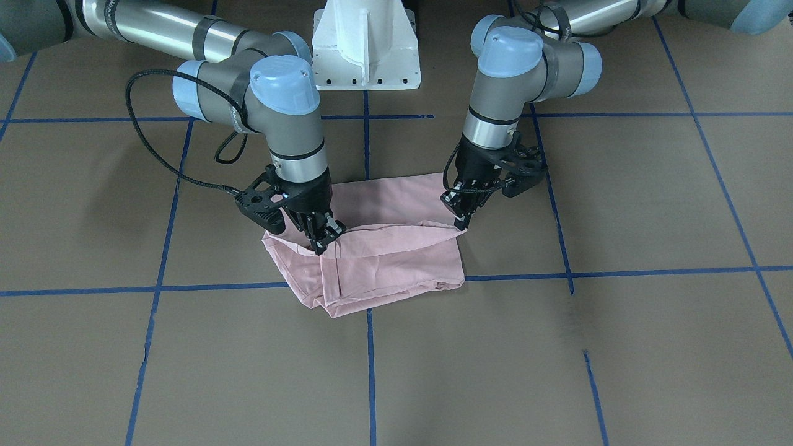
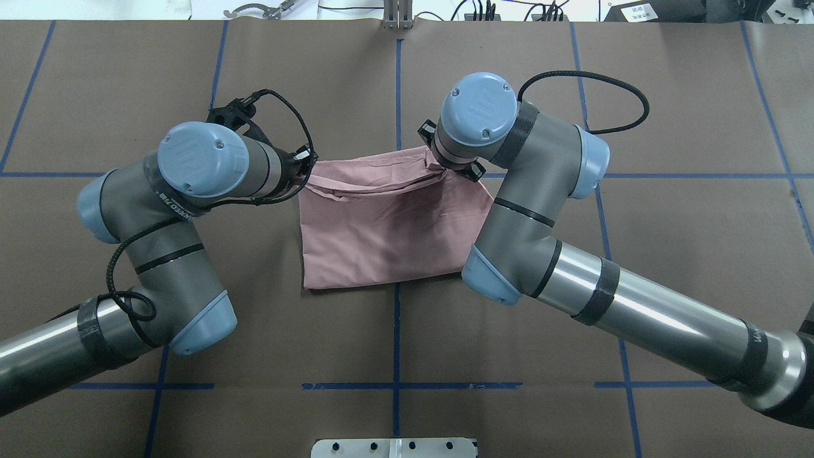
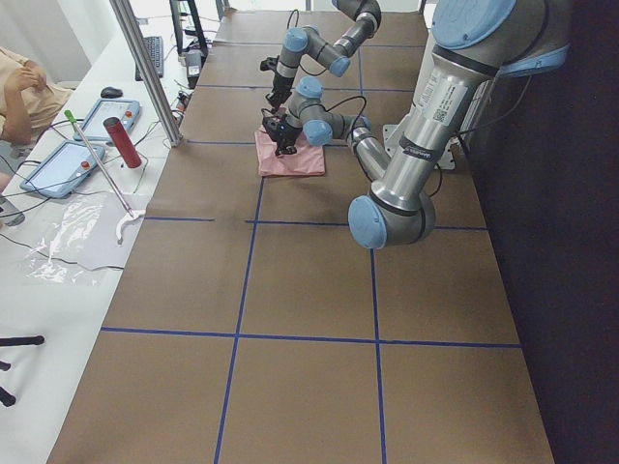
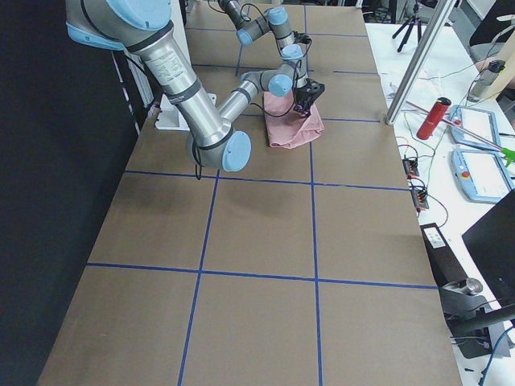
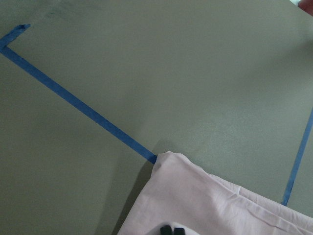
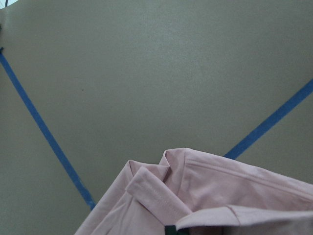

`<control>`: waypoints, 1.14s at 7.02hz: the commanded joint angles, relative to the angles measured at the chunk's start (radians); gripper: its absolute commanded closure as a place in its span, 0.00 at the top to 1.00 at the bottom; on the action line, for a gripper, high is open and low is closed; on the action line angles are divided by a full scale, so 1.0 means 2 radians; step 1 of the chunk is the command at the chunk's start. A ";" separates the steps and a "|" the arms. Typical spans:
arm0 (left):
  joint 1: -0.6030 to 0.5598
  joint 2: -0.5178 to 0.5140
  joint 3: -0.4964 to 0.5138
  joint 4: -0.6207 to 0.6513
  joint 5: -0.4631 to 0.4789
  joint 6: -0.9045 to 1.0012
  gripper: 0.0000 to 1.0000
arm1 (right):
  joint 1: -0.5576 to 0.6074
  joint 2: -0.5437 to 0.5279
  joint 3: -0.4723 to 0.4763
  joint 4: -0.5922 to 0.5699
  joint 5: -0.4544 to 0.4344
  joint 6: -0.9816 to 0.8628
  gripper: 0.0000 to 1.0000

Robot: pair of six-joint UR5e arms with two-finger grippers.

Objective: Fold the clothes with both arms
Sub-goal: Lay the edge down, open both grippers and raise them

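Pink T-shirt [image 1: 384, 266] folded, plain side up, mid-worktop [image 1: 557, 347], lying across blue tape lines [image 1: 619, 272]. We see left gripper [image 1: 461, 224] clenched on one corner of raised edge, right gripper [image 1: 322, 244] clenched on the other. Edge hangs lifted between them, lower layers flat.
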 commanded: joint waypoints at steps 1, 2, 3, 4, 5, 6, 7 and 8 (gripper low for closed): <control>-0.020 -0.026 0.131 -0.093 0.033 0.057 0.40 | 0.026 0.056 -0.167 0.131 0.005 -0.039 0.65; -0.050 -0.018 0.169 -0.156 0.034 0.106 0.99 | 0.054 0.083 -0.241 0.172 0.033 -0.075 1.00; -0.054 -0.007 0.163 -0.175 0.032 0.118 1.00 | 0.059 0.081 -0.237 0.172 0.032 -0.124 1.00; -0.054 -0.006 0.151 -0.175 0.030 0.119 1.00 | 0.069 0.075 -0.233 0.173 0.035 -0.133 1.00; -0.068 -0.004 0.143 -0.180 0.023 0.137 1.00 | 0.093 0.046 -0.208 0.173 0.061 -0.167 1.00; -0.087 0.023 0.126 -0.185 -0.016 0.185 1.00 | 0.122 0.000 -0.171 0.173 0.104 -0.220 1.00; -0.112 0.080 0.097 -0.226 -0.049 0.251 1.00 | 0.163 -0.032 -0.152 0.168 0.151 -0.267 1.00; -0.168 0.124 0.091 -0.253 -0.129 0.351 1.00 | 0.222 -0.072 -0.140 0.167 0.208 -0.338 1.00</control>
